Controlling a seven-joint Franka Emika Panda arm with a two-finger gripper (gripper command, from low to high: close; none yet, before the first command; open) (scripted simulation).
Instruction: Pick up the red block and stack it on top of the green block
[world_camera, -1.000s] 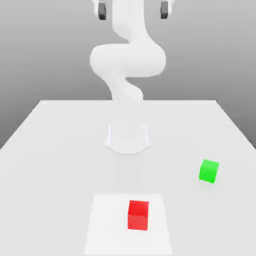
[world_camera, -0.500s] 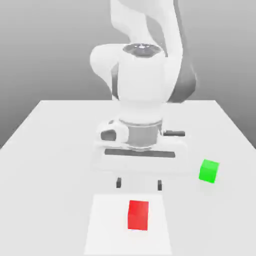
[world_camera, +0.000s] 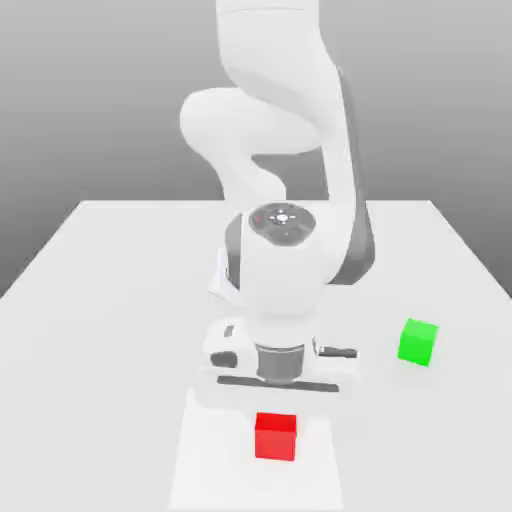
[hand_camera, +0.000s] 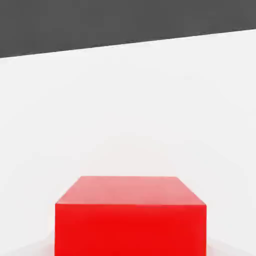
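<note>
The red block (world_camera: 276, 437) rests on a paler square patch (world_camera: 210, 455) near the table's front edge, and it looms large and close in the hand view (hand_camera: 130, 215). My gripper (world_camera: 280, 372) hangs low over the table, right down over the red block. The green block (world_camera: 418, 342) sits on the table toward the exterior view's right, well away from the gripper.
The white table (world_camera: 110, 300) stretches wide on both sides. The arm's base and bent links (world_camera: 270, 150) rise at the back middle. In the hand view, bare table (hand_camera: 125, 110) lies beyond the red block up to its far edge.
The arm has swung down and forward, bringing the gripper from high up to right down over the red block. Neither block has moved.
</note>
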